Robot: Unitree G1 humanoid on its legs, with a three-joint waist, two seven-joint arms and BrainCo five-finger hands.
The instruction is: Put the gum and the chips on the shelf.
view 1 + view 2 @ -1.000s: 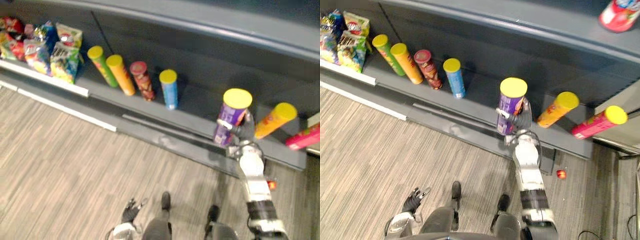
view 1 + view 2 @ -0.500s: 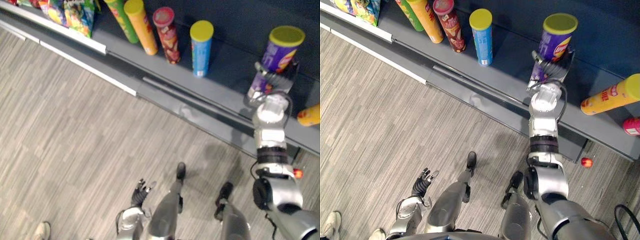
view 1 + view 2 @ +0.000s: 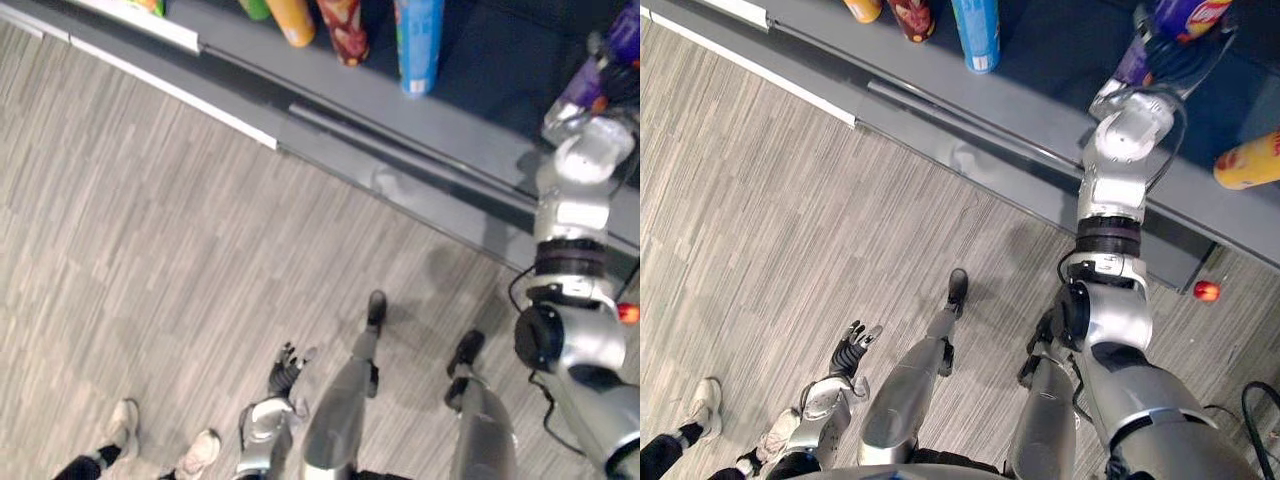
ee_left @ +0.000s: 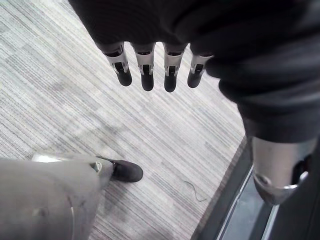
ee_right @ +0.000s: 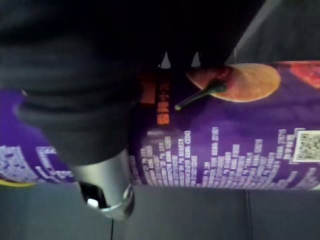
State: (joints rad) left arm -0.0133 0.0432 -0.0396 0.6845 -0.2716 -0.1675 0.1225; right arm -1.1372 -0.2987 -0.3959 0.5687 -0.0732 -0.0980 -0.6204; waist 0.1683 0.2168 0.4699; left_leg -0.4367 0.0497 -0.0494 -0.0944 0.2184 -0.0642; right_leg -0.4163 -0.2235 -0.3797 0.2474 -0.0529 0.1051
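grips the purple chips can (image 5: 225,150) in the right hand (image 3: 1168,62), dark fingers and silver thumb (image 5: 105,180) curled round its side. holds it at the dark grey shelf (image 3: 1040,110) with the right arm stretched out toward the back panel; cannot tell whether the can's base touches the shelf board.

hangs the left hand (image 3: 852,350) low over the grey plank floor (image 3: 790,220), fingers (image 4: 145,75) straight and loose, with nothing in them.

shows, left of the held can on the same shelf, a blue can (image 3: 978,30) standing upright and well apart from it. then, further left, a red can (image 3: 912,18) and an orange can (image 3: 862,8) side by side, both cut off by the view's upper edge. has, right of the right hand, another orange can (image 3: 1248,160) on the shelf, near the purple one and not touching it; cannot tell whether upright or tilted.

picks out a white rail (image 3: 140,25) along the shelf front at the far left, and a small red round thing (image 3: 1207,291) on the floor just below the shelf's front edge, right of the right arm.

takes in a person's pale shoes (image 3: 705,400) on the floor at the lower left, near the left hand.
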